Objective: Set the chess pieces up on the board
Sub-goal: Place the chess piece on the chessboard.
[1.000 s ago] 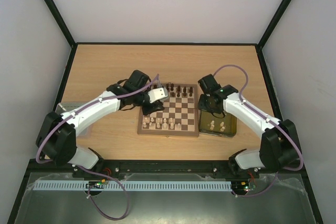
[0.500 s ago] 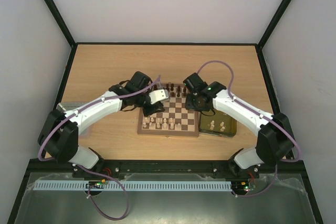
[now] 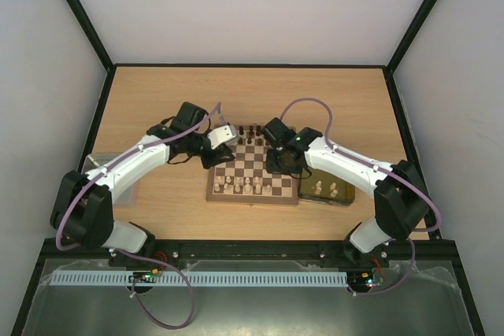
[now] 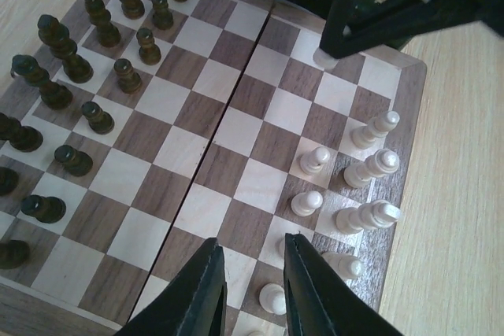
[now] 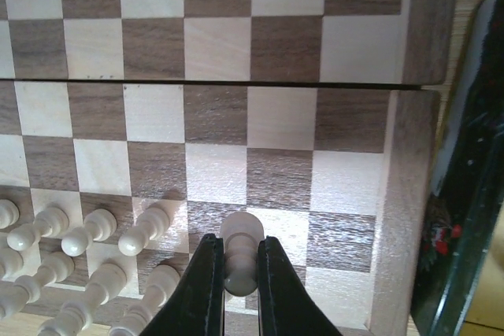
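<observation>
The board (image 3: 253, 164) lies between my arms. Dark brown pieces (image 3: 256, 133) stand along its far rows and cream pieces (image 3: 246, 186) along its near rows. My right gripper (image 5: 239, 243) is shut on a cream pawn (image 5: 240, 261) and holds it low over a square near the board's right edge. In the top view the right gripper (image 3: 277, 167) is over the board's right side. My left gripper (image 4: 252, 245) is open and empty above the cream rows (image 4: 370, 167). In the top view the left gripper (image 3: 214, 158) is at the board's left edge.
A gold tray (image 3: 349, 198) right of the board holds several cream pieces (image 3: 324, 189); its dark rim (image 5: 465, 194) shows in the right wrist view. A pale tray edge (image 3: 96, 163) sits at the far left. The dark pieces (image 4: 87, 76) fill the left wrist view's left side.
My right arm has swung left from the gold tray to over the board's right side. My left arm has moved slightly to the left, at the board's left edge.
</observation>
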Motion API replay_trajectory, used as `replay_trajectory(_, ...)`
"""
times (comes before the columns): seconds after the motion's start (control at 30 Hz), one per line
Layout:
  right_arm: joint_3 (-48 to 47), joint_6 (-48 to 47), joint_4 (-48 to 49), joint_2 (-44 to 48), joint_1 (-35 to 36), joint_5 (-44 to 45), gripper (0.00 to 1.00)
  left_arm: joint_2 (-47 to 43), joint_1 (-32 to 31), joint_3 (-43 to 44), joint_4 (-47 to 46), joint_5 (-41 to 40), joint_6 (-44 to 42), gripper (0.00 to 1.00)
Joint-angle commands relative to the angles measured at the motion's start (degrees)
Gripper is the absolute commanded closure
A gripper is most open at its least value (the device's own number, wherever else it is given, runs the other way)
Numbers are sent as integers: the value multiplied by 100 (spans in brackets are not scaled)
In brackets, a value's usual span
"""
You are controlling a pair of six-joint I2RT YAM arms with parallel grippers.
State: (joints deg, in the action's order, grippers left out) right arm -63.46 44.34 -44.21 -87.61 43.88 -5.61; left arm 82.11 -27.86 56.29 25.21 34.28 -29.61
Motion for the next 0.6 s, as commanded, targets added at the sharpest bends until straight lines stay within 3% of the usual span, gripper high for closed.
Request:
replay_trajectory(0.0, -133, 120, 120, -238, 178, 35, 98, -229, 62, -96, 112, 266, -97, 75)
replay_trajectory(0.57, -207, -63, -33, -702, 308, -20, 98, -245, 211, -118, 320, 650, -334, 73)
